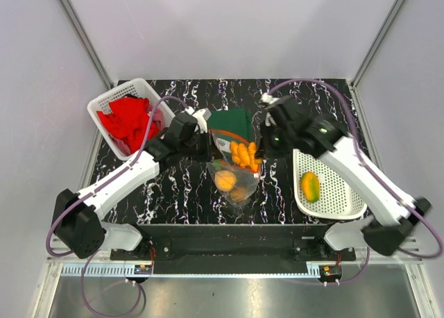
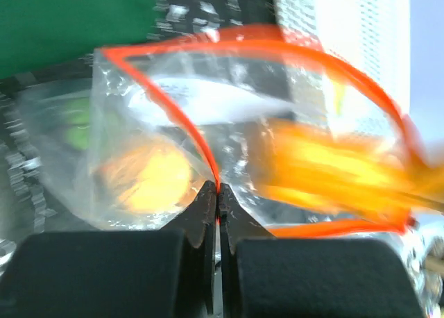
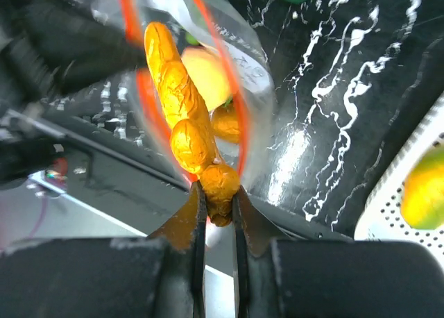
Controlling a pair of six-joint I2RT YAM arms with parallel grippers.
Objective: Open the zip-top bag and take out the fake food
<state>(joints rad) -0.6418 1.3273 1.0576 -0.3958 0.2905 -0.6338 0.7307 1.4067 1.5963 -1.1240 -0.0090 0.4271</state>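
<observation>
The zip-top bag (image 1: 236,176) is in the middle of the black and white worktop (image 1: 180,186), between the two arms. Its mouth is open, and the orange-red zip strip (image 2: 173,116) makes a big loop.

The left tool (image 2: 218,196) is squeezed tight on one side of that strip. Its two fingers are almost touching, with only the thin strip between them.

The right tool (image 3: 216,200) is narrow too. Its fingers pinch the bottom end of the fake ginger root, which is long, bumpy and orange. The ginger root pokes out at the mouth of the bag, and the other side of the zip strip runs just beside it. I cannot tell if the plastic is pinched too.

More fake food is inside the bag. A round orange fruit (image 1: 224,180) sits low in it, with another orange one just below. The left wrist view shows something green in there, but it is blurry.

A dark green cloth (image 1: 232,121) lies flat on the worktop behind the bag. A white basket (image 1: 104,106) on the left holds a red cloth (image 1: 128,120). A second white basket (image 1: 340,193) on the right holds a yellow and green fruit (image 1: 309,186), well apart from the bag.
</observation>
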